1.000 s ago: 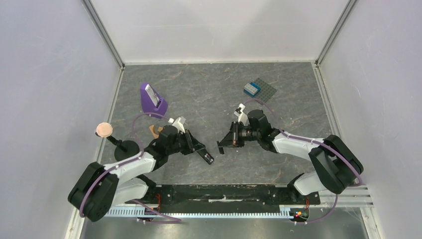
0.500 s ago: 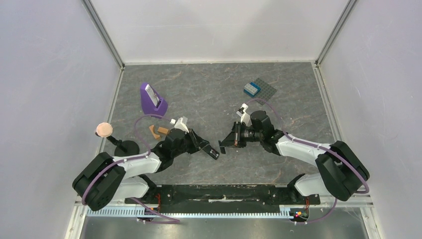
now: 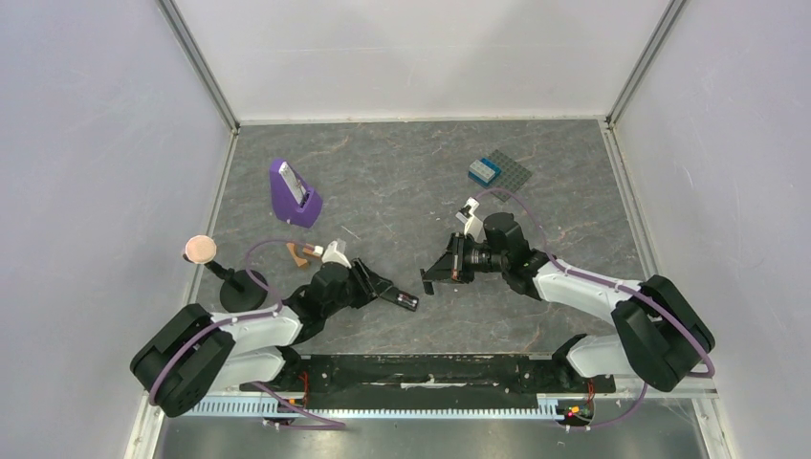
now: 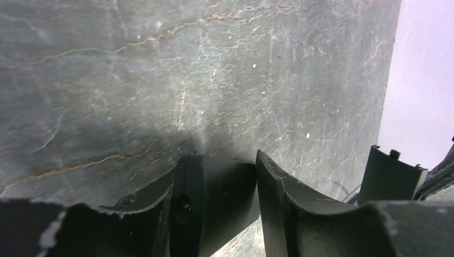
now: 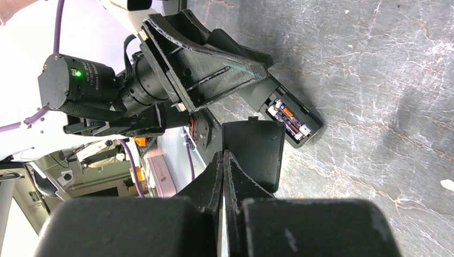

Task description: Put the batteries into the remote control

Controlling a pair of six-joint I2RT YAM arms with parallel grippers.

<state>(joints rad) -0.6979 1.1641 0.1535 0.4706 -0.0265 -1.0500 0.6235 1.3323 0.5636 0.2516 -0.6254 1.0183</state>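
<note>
Black remote control [image 3: 404, 300] rests one end on the grey desk [image 5: 375, 80], compartment open, two batteries [image 5: 288, 119] seated; purple-orange label print unreadable. Left tool [image 3: 385, 290] straddles the remote, jaws part-way apart; gripping or loose, cannot tell. Right tool [image 5: 224, 155] pinched tight on black cover panel [image 5: 257, 155].

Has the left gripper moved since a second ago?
Yes. The left gripper swung its wrist end away from the purple stand, toward the view's bottom.
</note>
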